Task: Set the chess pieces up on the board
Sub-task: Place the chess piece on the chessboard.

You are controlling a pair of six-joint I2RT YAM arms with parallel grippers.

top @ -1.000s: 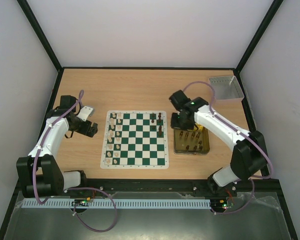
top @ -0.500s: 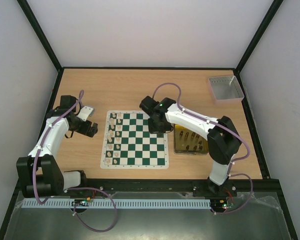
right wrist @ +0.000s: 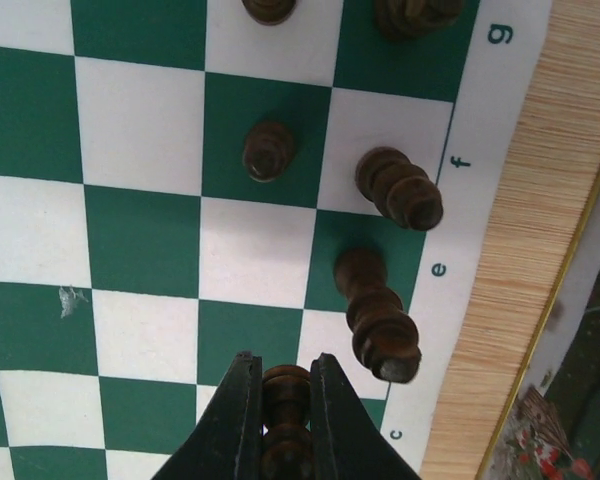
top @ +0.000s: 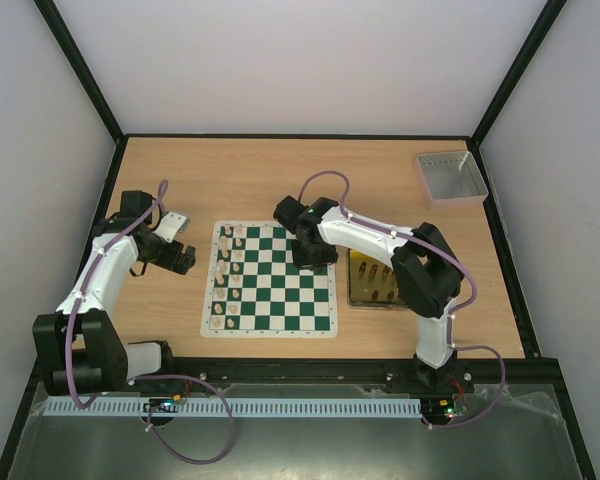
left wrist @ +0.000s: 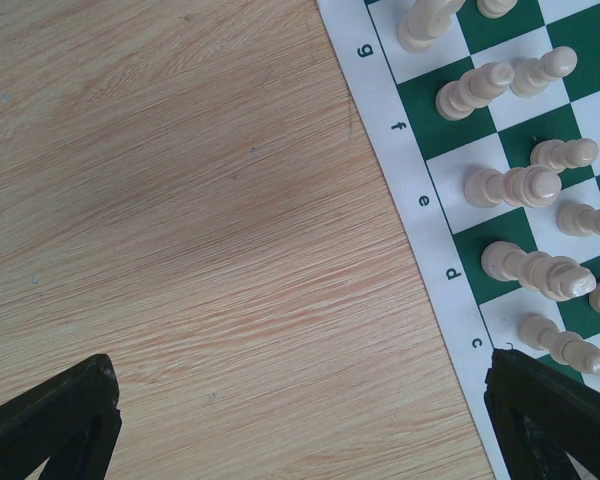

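Right tool tight around a dark chess piece, long axis along its fingers, over the board.

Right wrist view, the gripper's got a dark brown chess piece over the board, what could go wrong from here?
1. The right gripper is shut on the dark brown chess piece close beside a tall dark brown piece standing near the letter e; on the way down, a finger may knock it over.
2. The held piece could also land astride a line of the green and white checkered board, or tip on release.
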